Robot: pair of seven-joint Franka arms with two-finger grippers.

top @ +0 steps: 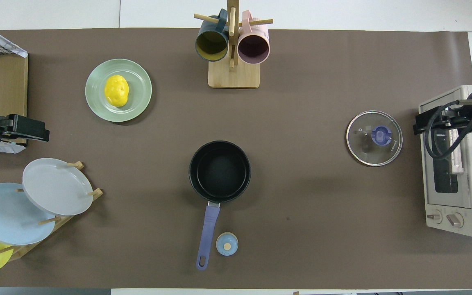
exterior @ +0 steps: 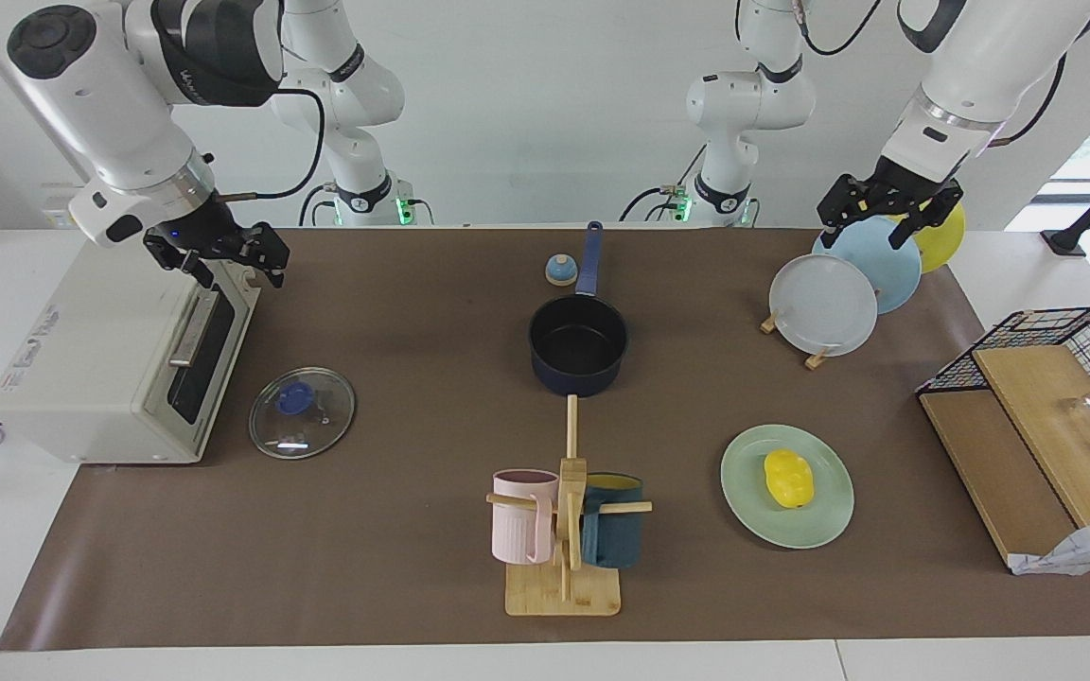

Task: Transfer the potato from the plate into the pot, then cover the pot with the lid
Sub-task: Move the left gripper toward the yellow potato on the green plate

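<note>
The yellow potato (exterior: 787,478) (top: 116,91) lies on the mint-green plate (exterior: 744,501) (top: 96,98), toward the left arm's end and farther from the robots than the pot. Mid-table stands the dark blue pot (exterior: 578,345) (top: 219,171), empty, its handle pointing toward the robots. Flat on the mat beside the toaster oven rests the glass lid (exterior: 302,413) (top: 374,138), toward the right arm's end. My left gripper (exterior: 886,216) (top: 35,129) hangs open between the plate rack and the wire basket. Over the toaster oven's front edge my right gripper (exterior: 228,255) (top: 420,123) hovers, open too. Neither holds anything.
A mug tree (exterior: 564,530) (top: 232,49) with pink and teal mugs stands farther from the robots than the pot. A small bell (exterior: 560,270) (top: 227,243) sits beside the pot's handle. Plate rack (exterior: 824,303) (top: 55,186), toaster oven (exterior: 119,359) (top: 453,164) and wire basket (exterior: 1056,378) line the table's ends.
</note>
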